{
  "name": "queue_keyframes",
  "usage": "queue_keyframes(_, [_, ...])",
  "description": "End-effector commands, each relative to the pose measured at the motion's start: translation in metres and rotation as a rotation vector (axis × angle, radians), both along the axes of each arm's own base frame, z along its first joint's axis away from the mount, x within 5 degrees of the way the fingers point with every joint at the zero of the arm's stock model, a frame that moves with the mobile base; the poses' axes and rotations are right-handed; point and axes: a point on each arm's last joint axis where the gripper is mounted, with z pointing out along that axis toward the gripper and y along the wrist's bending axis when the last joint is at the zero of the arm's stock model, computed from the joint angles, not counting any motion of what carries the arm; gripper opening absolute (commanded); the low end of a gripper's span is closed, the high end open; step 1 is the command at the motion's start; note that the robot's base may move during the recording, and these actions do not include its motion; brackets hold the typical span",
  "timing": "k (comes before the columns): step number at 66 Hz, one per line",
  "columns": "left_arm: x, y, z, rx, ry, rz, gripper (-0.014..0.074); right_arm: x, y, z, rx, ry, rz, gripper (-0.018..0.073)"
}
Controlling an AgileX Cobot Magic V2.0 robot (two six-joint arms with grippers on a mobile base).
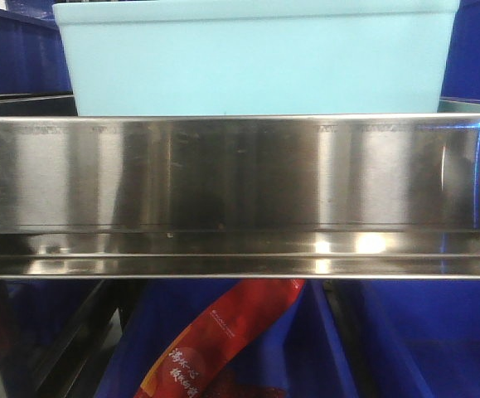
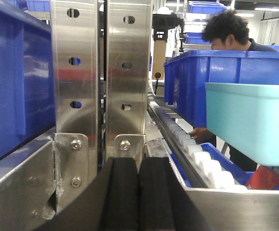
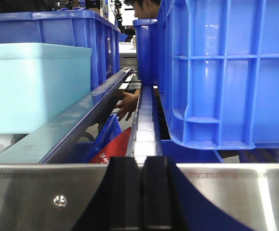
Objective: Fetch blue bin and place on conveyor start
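Both pinched shut, empty: left gripper [image 2: 138, 192], right gripper [image 3: 141, 192]; blue bin [image 2: 255, 120] ahead between them, probably light, stiff; grab its rim [image 3: 38, 46].

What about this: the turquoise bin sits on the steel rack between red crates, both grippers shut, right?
No. The crates beside the turquoise bin are dark blue, not red; the right wrist view shows it. The bin does sit on the steel rack, with left gripper and right gripper shut.
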Motion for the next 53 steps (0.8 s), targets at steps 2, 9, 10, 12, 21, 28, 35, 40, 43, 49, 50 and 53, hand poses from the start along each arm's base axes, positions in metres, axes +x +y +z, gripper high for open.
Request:
queue_keyframes(2, [-0.0008,0.0002,0.0023,-0.008,-0.022,0.002,-0.0111,-0.0007,0.0,0.0026,-0.006,-0.031,-0.001,-0.0153])
queue_keyframes(9, [-0.0008,0.0002,0.0023,-0.008,-0.022,0.002,-0.0111,-0.0007,0.0,0.0026,-0.006,-0.031,-0.001,-0.0153])
queue_keyframes(10, [-0.0008,0.0002,0.0023,-0.008,-0.022,0.002,-0.0111,-0.0007,0.0,0.0026,-0.006,-0.031,-0.001,-0.0153])
queue_keyframes(12, [-0.0008,0.0002,0.0023,-0.008,-0.022,0.002,-0.0111,-0.0007,0.0,0.0026,-0.006,-0.031,-0.001,-0.0153])
queue_keyframes(21, [-0.0008,0.0002,0.0023,-0.008,-0.022,0.002,-0.0111,-0.0007,0.0,0.0026,-0.006,-0.031,-0.001,-0.0153])
queue_keyframes(28, [-0.0008,0.0002,0.0023,-0.008,-0.022,0.002,-0.0111,-0.0007,0.0,0.0026,-0.006,-0.031,-0.001,-0.0153])
queue_keyframes(35, [-0.0009,0.0002,0.0034,-0.008,-0.035,0.002,-0.0111,-0.0007,0.0,0.0026,-0.006,-0.031,-0.001,-0.0153])
queue_keyframes(40, [-0.0009,0.0002,0.0035,-0.008,-0.036,0.002,-0.0111,-0.0007,-0.0001,0.0029,-0.006,-0.034,-0.001,-0.0153])
queue_keyframes(43, [-0.0009,0.0002,0.0035,-0.008,-0.036,0.002,-0.0111,-0.0007,-0.0001,0.0029,-0.006,-0.034,-0.001,-0.0153])
queue_keyframes(49, [-0.0011,0.0002,0.0046,-0.008,-0.048,0.002,-0.0111,-0.0008,-0.0001,0.0035,-0.007,-0.041,-0.002,-0.0153])
queue_keyframes(50, [-0.0012,0.0003,0.0051,-0.009,-0.053,0.002,-0.0111,-0.0008,-0.0001,0.004,-0.007,-0.047,-0.002,-0.0153])
queue_keyframes(53, [-0.0016,0.0003,0.0076,-0.009,-0.081,0.003,-0.0111,-0.0008,-0.0002,0.0048,-0.008,-0.056,-0.003,-0.0153])
